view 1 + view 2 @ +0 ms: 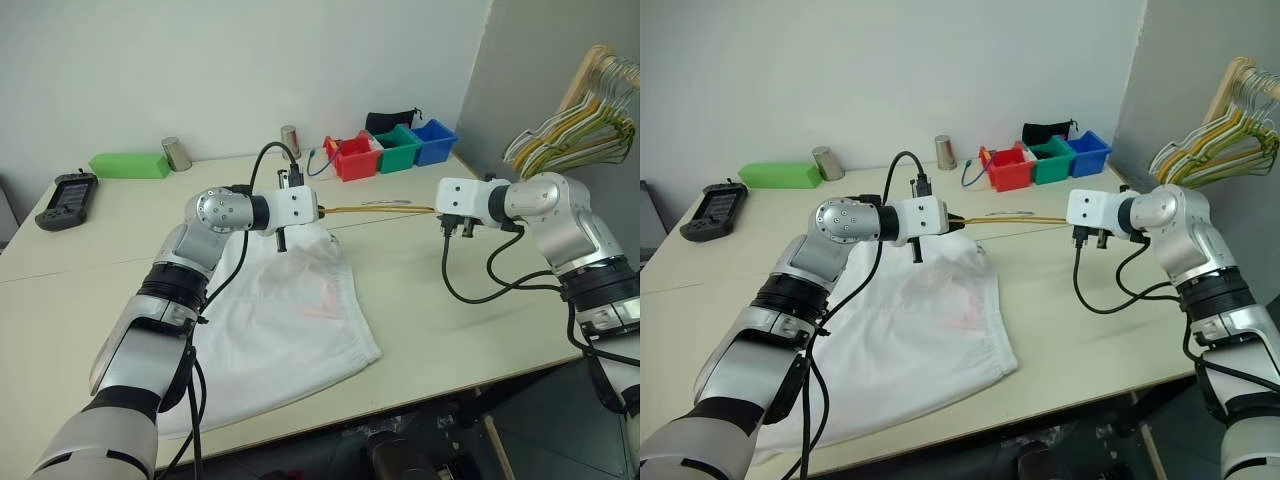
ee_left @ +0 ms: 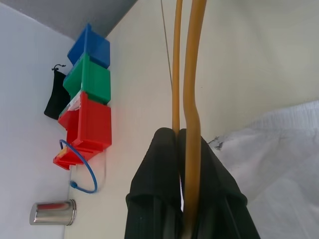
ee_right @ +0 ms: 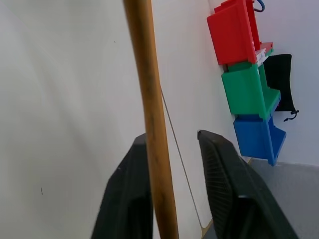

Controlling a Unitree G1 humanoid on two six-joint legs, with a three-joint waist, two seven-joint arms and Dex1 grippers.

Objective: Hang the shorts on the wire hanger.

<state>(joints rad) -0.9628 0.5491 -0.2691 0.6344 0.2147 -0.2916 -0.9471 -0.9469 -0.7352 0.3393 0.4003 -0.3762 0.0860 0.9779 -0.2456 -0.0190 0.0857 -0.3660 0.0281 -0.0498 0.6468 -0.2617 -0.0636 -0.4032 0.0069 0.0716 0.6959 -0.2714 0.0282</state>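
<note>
The wire hanger (image 1: 375,208) is a thin yellow-orange wire, held level above the table between my two grippers. My left gripper (image 1: 322,212) is shut on one end; the left wrist view has its black fingers (image 2: 159,164) pinched on the doubled wire (image 2: 192,74). My right gripper (image 1: 435,210) is at the other end. In the right wrist view the wire (image 3: 147,74) runs between the fingers (image 3: 219,169), against one of them, with a gap left to the other. The white wrinkled shorts (image 1: 290,310) lie flat on the table below my left gripper, with a faint pink mark.
Red (image 1: 357,157), green (image 1: 397,148) and blue (image 1: 435,140) bins and a black pouch (image 1: 392,120) stand at the back. Two metal cans (image 1: 177,153), a green block (image 1: 130,165) and a black device (image 1: 67,198) sit back left. A bunch of hangers (image 1: 580,130) hangs at the right.
</note>
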